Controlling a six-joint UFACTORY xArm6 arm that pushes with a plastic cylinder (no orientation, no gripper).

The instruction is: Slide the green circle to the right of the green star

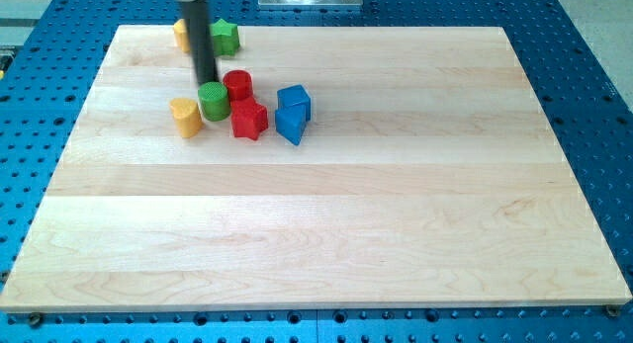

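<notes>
The green circle (214,101) stands on the wooden board (326,205) in the upper left, in a cluster of blocks. The green star (226,36) lies above it, near the board's top edge. My tip (204,82) touches the green circle's upper edge, between the circle and the star. The dark rod rises from there and hides part of a yellow block (181,34) lying just left of the green star.
A yellow heart (185,117) sits left of the green circle. A red cylinder (237,85) and a red star (249,119) sit to its right. Two blue blocks (293,112) lie further right. Blue perforated table surrounds the board.
</notes>
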